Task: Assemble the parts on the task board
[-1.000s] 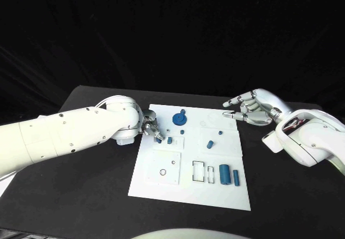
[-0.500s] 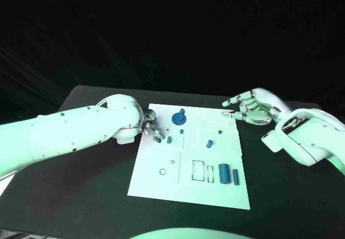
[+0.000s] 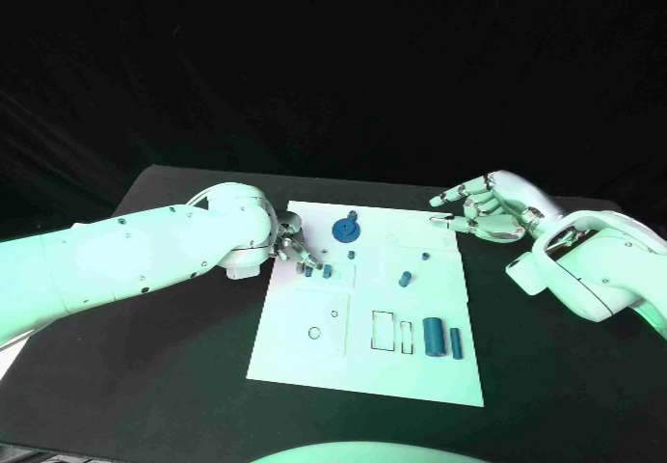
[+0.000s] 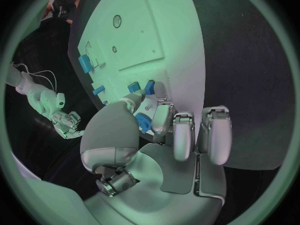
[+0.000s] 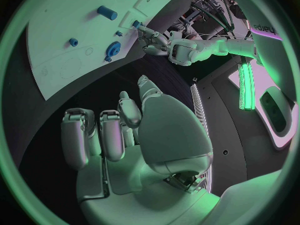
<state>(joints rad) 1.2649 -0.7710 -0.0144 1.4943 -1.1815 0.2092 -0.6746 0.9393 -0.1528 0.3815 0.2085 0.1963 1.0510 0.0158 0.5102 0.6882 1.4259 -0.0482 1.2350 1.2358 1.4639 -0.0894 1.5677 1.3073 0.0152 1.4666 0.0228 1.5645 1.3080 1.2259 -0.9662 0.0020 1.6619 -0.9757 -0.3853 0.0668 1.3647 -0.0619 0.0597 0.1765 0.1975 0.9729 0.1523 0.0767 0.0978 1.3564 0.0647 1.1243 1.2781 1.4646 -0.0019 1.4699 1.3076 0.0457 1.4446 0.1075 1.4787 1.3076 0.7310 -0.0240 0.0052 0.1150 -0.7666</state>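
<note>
Flat white board (image 3: pixel 364 357) mid-table on matte black table (image 3: pixel 167 386). Left hand (image 3: pixel 291 243) at board's left edge, fingertips at small blue peg (image 3: pixel 307 271). Right hand (image 3: pixel 487 211) off far-right corner, fingers apart, holding nothing. Round blue gear (image 3: pixel 346 229), two blue cylinders (image 3: pixel 435 336) on board.

White arms (image 3: pixel 125 256) (dark screws), silver robot hand (image 3: pixel 487 210).

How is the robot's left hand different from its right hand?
The left robot hand reaches down to the task board, fingertips at a small blue part. The right robot hand hangs off the board's far right corner, fingers spread, holding nothing. Both are silver, on white arms.
</note>
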